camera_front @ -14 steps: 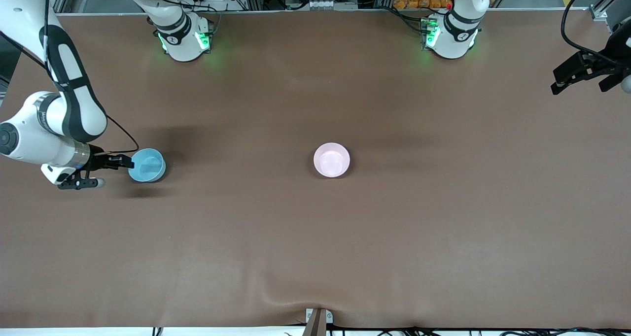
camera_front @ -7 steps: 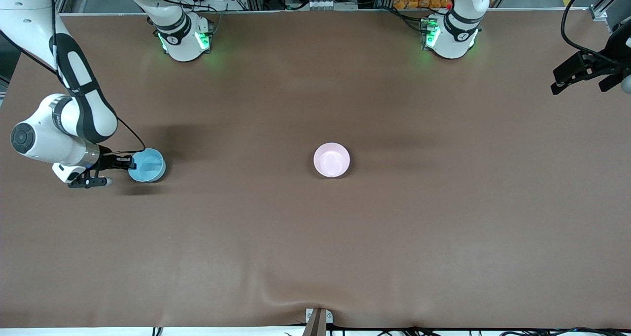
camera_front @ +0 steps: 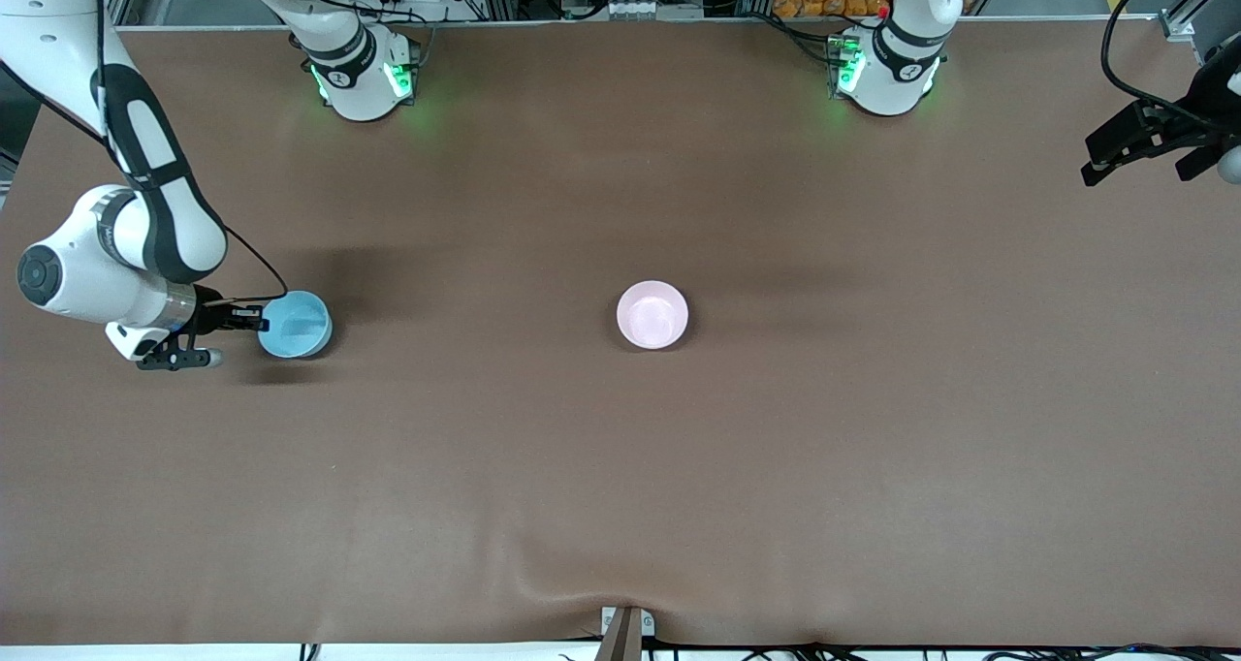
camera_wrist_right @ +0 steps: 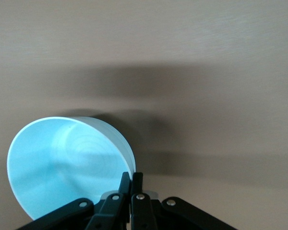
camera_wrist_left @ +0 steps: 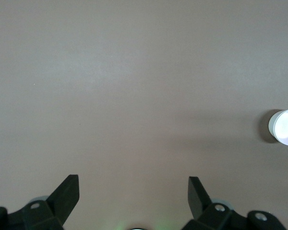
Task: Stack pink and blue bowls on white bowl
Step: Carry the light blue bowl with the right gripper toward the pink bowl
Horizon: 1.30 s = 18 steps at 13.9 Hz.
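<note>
The light blue bowl [camera_front: 296, 325] is at the right arm's end of the table. My right gripper [camera_front: 260, 324] is shut on its rim and holds it tilted, a little off the table. In the right wrist view the fingers [camera_wrist_right: 132, 176] pinch the wall of the blue bowl [camera_wrist_right: 62, 163]. The pale pink bowl [camera_front: 652, 314] stands upright mid-table and shows in the left wrist view [camera_wrist_left: 284, 126] too. The white bowl does not show apart from it. My left gripper [camera_front: 1094, 162] waits open and empty, high over the left arm's end of the table [camera_wrist_left: 133, 181].
The brown table mat [camera_front: 620, 467] has a fold at its near edge by a small metal bracket [camera_front: 625, 627]. The arms' bases [camera_front: 364, 75] stand at the edge of the table farthest from the front camera.
My right gripper has shifted a little toward the middle of the table with the blue bowl in it. The left arm and the pink bowl have not moved.
</note>
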Motion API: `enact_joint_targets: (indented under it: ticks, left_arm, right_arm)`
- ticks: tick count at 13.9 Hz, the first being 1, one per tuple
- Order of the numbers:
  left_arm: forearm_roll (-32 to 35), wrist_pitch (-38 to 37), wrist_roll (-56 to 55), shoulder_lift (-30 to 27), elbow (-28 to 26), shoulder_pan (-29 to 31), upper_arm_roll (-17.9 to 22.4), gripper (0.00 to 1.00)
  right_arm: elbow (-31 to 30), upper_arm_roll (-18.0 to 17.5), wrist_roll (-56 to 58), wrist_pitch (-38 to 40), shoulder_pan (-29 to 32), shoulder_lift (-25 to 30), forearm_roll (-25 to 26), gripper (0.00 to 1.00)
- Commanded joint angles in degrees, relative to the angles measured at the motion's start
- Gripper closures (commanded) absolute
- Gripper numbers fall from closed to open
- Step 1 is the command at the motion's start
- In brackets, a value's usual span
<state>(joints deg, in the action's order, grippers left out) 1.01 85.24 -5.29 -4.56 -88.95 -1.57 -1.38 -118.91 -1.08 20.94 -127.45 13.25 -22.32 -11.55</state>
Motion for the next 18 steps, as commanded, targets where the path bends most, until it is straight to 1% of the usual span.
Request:
enact_joint_targets:
  ticks: [1, 3, 5, 7, 10, 13, 14, 18]
  left_arm:
    - [0.2, -0.3, 0.9, -1.2, -0.4, -0.4, 0.2, 0.00]
    - [0.2, -0.3, 0.9, -1.1, -0.4, -0.4, 0.2, 0.00]
    - [0.2, -0.3, 0.9, -1.0, -0.5, -0.5, 0.2, 0.00]
    - [0.2, -0.3, 0.9, -0.8, -0.5, -0.5, 0.2, 0.00]
    - [0.2, -0.3, 0.9, -0.8, -0.4, -0.4, 0.2, 0.00]
    - [0.1, -0.2, 0.9, -0.7, -0.4, -0.4, 0.2, 0.00]
    - [0.1, -0.2, 0.9, -0.8, -0.3, -0.5, 0.2, 0.00]
    - [0.1, -0.3, 0.9, -0.7, -0.5, -0.4, 0.2, 0.00]
  right_arm:
    - [5.2, -0.1, -3.7, 8.5, -2.9, 1.6, -4.3, 1.00]
    - [7.4, -0.9, -11.1, 8.8, -7.3, 1.6, -4.4, 1.00]
    - [11.0, -3.3, -23.0, 10.5, -11.5, 1.6, -4.4, 1.00]
    - [14.7, -5.4, -31.9, 11.2, -15.6, 1.2, -4.4, 1.00]
    - [19.8, -5.7, -46.8, 11.1, -24.2, -0.2, -4.5, 1.00]
    - [24.8, -5.6, -59.0, 10.4, -33.1, -3.7, -4.5, 1.00]
    - [25.8, -5.6, -61.9, 10.4, -35.0, -4.1, -4.4, 1.00]
    - [25.8, -5.6, -71.1, 7.5, -41.4, -6.1, -4.4, 1.00]
